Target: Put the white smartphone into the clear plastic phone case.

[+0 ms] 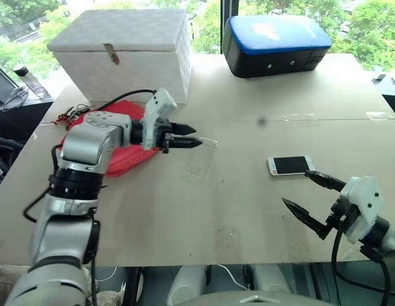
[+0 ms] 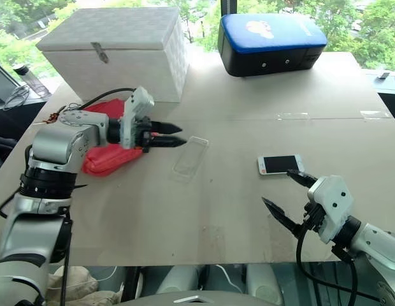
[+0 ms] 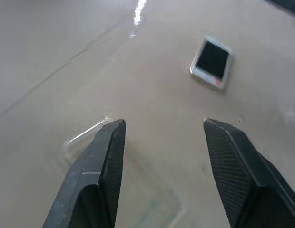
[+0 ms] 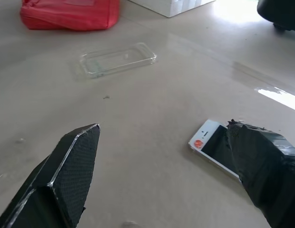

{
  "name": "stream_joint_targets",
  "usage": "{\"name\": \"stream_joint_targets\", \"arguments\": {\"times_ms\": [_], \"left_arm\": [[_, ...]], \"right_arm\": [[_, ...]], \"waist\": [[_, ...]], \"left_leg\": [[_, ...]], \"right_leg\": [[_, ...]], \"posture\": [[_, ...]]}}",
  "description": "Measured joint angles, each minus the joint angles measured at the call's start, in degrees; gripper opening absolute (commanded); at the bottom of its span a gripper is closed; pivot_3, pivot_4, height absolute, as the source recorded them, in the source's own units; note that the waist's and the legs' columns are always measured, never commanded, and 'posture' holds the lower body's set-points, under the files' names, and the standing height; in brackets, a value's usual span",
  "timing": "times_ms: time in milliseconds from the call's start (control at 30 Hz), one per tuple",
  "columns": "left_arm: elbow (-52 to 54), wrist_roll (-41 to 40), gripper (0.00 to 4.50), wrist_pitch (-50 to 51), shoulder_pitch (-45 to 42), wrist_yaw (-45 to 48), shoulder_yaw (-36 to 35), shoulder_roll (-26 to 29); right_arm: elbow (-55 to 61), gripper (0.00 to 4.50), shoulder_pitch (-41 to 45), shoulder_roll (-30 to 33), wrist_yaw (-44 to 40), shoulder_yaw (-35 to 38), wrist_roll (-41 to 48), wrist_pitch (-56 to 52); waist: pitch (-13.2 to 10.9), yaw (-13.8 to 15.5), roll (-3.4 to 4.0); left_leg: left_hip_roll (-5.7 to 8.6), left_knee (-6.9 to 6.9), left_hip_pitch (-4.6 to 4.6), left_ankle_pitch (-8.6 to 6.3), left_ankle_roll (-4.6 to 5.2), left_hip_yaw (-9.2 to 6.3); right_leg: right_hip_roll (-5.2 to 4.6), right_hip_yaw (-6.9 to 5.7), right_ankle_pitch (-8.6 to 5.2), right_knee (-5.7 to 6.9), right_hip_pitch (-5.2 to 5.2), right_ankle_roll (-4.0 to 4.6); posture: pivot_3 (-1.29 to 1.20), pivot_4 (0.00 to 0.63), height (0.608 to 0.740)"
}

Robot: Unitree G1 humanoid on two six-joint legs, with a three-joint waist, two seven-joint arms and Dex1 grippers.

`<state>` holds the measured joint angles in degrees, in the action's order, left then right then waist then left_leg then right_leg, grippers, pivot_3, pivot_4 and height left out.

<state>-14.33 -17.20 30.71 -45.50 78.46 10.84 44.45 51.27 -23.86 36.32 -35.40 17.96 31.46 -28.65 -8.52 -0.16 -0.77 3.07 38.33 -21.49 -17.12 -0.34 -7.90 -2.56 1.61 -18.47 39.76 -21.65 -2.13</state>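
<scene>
The white smartphone [image 1: 291, 165] lies flat, screen up, right of centre in the left eye view, on the pale tabletop [image 1: 236, 210], with bare surface on all sides of it. The clear plastic phone case [image 1: 200, 157] lies flat near the middle of that view, open side up, well apart from the phone, with an empty stretch of table between them. The left gripper [image 1: 192, 136] hovers at the case's upper-left end, pointing toward the right of the frame; its two black fingers [image 3: 97, 171] stand moderately apart with nothing between them, and in the left wrist view the case's rim shows just beside one fingertip; whether it touches cannot be told. The right gripper [image 1: 304, 189] sits at the lower right of the left eye view, jaws spread wide and empty, its upper fingertip just beside the phone's right end. In the right wrist view that finger overlaps the phone's far end, and contact cannot be told. A red pouch [image 1: 124, 155] lies left of centre behind the left arm, near the case but apart from it. A white woven lidded box [image 1: 124, 52] stands at the upper left and a blue-topped black case [image 1: 274, 43] at the upper right, both well back from the phone and case. The near table edge runs along the bottom, with open tabletop between it and both task things.
</scene>
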Motion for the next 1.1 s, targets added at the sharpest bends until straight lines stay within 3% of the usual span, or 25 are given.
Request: {"name": "stream_joint_targets", "arguments": {"times_ms": [67,233,467,567,667,700,867,900,967,1033,1067,1100], "left_arm": [[-9.7,4.8,2.60,-14.6,-2.7,7.0,4.4,-0.5],[-31.1,11.4,2.60,-41.2,-11.8,13.1,12.7,-3.8],[-42.8,10.2,2.60,-53.6,-15.4,13.7,25.3,-6.8],[-42.7,7.1,1.80,-53.6,-16.9,13.7,31.0,-5.9],[-42.7,6.0,0.38,-53.3,-17.3,13.7,33.5,-5.7],[-42.6,5.9,0.07,-52.5,-17.3,13.8,33.7,-5.7],[-36.2,4.0,0.07,-40.4,-13.7,13.6,30.6,-4.4],[-31.7,2.8,0.07,-33.5,-12.1,13.3,29.7,-3.6],[-19.2,-1.4,0.07,-9.2,-9.1,7.5,26.1,-4.6],[-10.6,-5.6,0.07,11.3,-9.0,-1.7,20.6,-9.4],[-5.4,-8.4,0.07,24.6,-9.7,-10.1,14.8,-14.3],[-4.5,-8.8,0.07,26.6,-10.1,-11.7,13.7,-15.4]], "right_arm": [[0.5,4.50,-0.7,-0.2,0.2,0.1,0.0,0.1],[3.2,4.50,-3.3,-1.2,1.8,0.0,-0.1,0.1],[5.3,4.50,-6.9,-3.0,3.8,-0.1,-1.3,0.1],[6.3,4.50,-8.7,-3.1,4.5,-0.1,-1.8,0.5],[6.4,4.50,-9.5,-3.4,5.4,-0.8,-2.3,1.5],[6.4,4.50,-9.5,-3.4,6.1,-1.5,-2.5,1.8],[6.4,4.50,-10.1,-2.8,7.9,-2.4,-2.5,3.1],[6.4,4.50,-10.3,-2.7,8.2,-2.4,-2.5,3.4],[6.4,4.50,-10.6,-2.5,8.5,-2.5,-2.5,3.6],[6.4,4.50,-10.1,-2.2,8.8,-2.8,-2.4,3.6],[6.5,4.50,-9.4,-2.1,8.8,-3.1,-2.1,3.6],[6.5,4.50,-9.4,-2.0,8.8,-3.1,-2.1,3.6]], "waist": [[0.0,0.4,-0.01],[-0.1,0.7,-0.06],[-0.1,-1.7,-0.11],[-0.1,-2.2,-0.10],[0.0,-2.5,-0.08],[0.0,-2.4,-0.05],[0.0,-2.3,0.04],[0.0,-2.3,0.04],[0.0,-2.0,0.03],[-0.1,-1.6,-0.01],[-0.1,-1.6,-0.02],[-0.1,-1.6,-0.02]], "left_leg": [[0.05,0.10,-0.21,0.00,0.01,-0.22],[0.15,0.14,-0.33,-0.01,0.04,-0.36],[0.21,0.17,-0.29,-0.02,0.08,-0.40],[0.20,0.17,-0.25,-0.02,0.08,-0.40],[0.20,0.17,-0.18,-0.03,0.10,-0.33],[0.20,0.18,-0.15,-0.03,0.10,-0.33],[0.17,0.21,-0.10,-0.03,0.11,-0.38],[0.15,0.22,-0.15,-0.03,0.10,-0.38],[0.16,0.41,-0.37,-0.04,0.13,-0.58],[0.17,0.80,-0.63,-0.09,0.21,-0.86],[0.19,0.86,-0.64,-0.10,0.22,-0.85],[0.22,0.85,-0.63,-0.10,0.22,-0.82]], "right_leg": [[0.00,-0.10,0.00,-0.01,-0.04,0.00],[-0.01,-0.45,-0.01,0.01,-0.07,-0.01],[0.01,-0.50,-0.01,0.13,-0.05,-0.03],[0.13,-0.49,-0.01,0.15,-0.02,-0.04],[0.24,-0.38,-0.01,0.17,0.00,-0.04],[0.25,-0.38,-0.02,0.17,0.02,-0.04],[0.31,-0.39,-0.02,0.24,0.06,-0.05],[0.31,-0.38,-0.02,0.22,0.05,-0.05],[0.28,-0.38,-0.04,0.18,0.01,-0.09],[0.27,-0.59,-0.06,0.18,0.01,-0.12],[0.25,-0.58,-0.07,0.16,0.01,-0.13],[0.23,-0.55,-0.08,0.21,0.02,-0.15]], "posture": [[0.00,0.150,0.740],[0.00,0.150,0.740],[0.00,0.150,0.740],[0.00,0.150,0.740],[0.00,0.150,0.740],[0.00,0.150,0.740],[0.00,0.150,0.740],[0.00,0.150,0.740],[0.00,0.150,0.740],[0.00,0.150,0.740],[0.00,0.150,0.740],[0.00,0.150,0.740]]}}
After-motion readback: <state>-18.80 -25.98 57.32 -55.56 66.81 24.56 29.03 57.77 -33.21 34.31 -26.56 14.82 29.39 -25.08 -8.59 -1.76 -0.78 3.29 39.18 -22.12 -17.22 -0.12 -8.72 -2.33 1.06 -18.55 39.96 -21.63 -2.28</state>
